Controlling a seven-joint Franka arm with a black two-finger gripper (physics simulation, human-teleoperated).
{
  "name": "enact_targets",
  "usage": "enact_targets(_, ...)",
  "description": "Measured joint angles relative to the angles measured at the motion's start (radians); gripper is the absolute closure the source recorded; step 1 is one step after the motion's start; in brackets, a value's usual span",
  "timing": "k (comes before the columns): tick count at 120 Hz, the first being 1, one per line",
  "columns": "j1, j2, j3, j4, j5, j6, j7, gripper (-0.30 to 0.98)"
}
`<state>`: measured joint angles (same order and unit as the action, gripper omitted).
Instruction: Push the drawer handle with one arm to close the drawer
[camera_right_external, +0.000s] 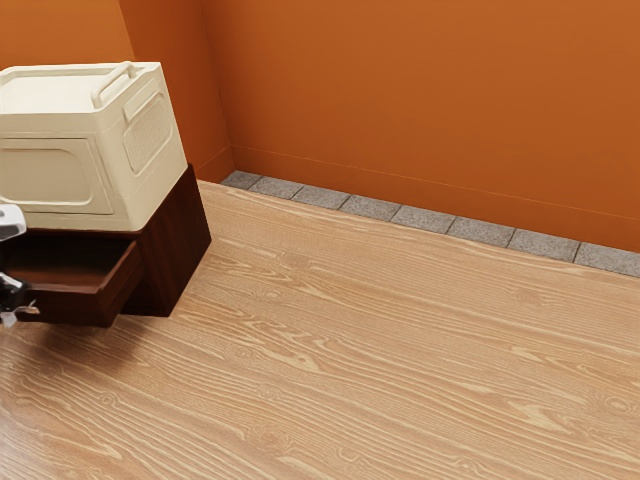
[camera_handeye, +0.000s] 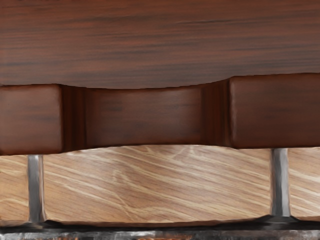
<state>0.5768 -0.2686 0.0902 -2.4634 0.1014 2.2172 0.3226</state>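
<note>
Cream box (camera_right_external: 65, 178), upper left of the exterior view: no readable text or numbers
Orange wall (camera_right_external: 420, 100), top of the exterior view: no readable signs
Wrist view, whole frame: no readable labels or brands

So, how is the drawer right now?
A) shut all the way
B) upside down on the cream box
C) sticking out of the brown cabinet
C: the drawer juts out from the brown cabinet, and you can see inside it.
</note>
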Motion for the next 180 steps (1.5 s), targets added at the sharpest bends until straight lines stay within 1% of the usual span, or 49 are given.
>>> enact_targets(16,0.0,0.041,-0.012,0.034,-0.018,0.031,0.006,0.67)
enact_targets(32,0.0,0.112,-0.03,0.092,-0.042,0.068,0.011,0.67)
enact_targets(70,0.007,0.281,-0.06,0.276,-0.073,0.115,0.021,0.67)
enact_targets(82,0.004,0.298,-0.066,0.291,-0.081,0.123,0.023,0.67)
enact_targets(97,-0.005,0.316,-0.067,0.295,-0.111,0.141,0.032,0.67)
enact_targets(111,0.002,0.319,-0.074,0.295,-0.126,0.16,0.041,0.66)
enact_targets(125,0.013,0.33,-0.077,0.307,-0.102,0.178,0.103,0.67)
enact_targets(132,0.015,0.331,-0.077,0.31,-0.1,0.183,0.117,0.67)
enact_targets(138,0.015,0.31,-0.08,0.283,-0.116,0.186,0.114,0.66)
enact_targets(144,0.013,0.211,-0.084,0.171,-0.137,0.182,0.108,0.65)
enact_targets(149,0.003,0.08,-0.09,0.061,-0.15,0.159,0.101,0.63)
enact_targets(154,-0.03,-0.054,-0.094,-0.026,-0.161,0.116,0.091,0.61)
enact_targets(162,-0.156,-0.269,-0.104,-0.11,-0.183,-0.002,0.067,0.52)
enact_targets(166,-0.213,-0.328,-0.154,-0.107,-0.204,-0.069,0.049,0.46)
enact_targets(170,-0.244,-0.351,-0.229,-0.066,-0.231,-0.13,0.033,0.39)
enact_targets(176,-0.266,-0.284,-0.312,0.096,-0.268,-0.208,0.009,0.31)
enact_targets(180,-0.273,-0.191,-0.335,0.238,-0.284,-0.26,-0.007,0.26)
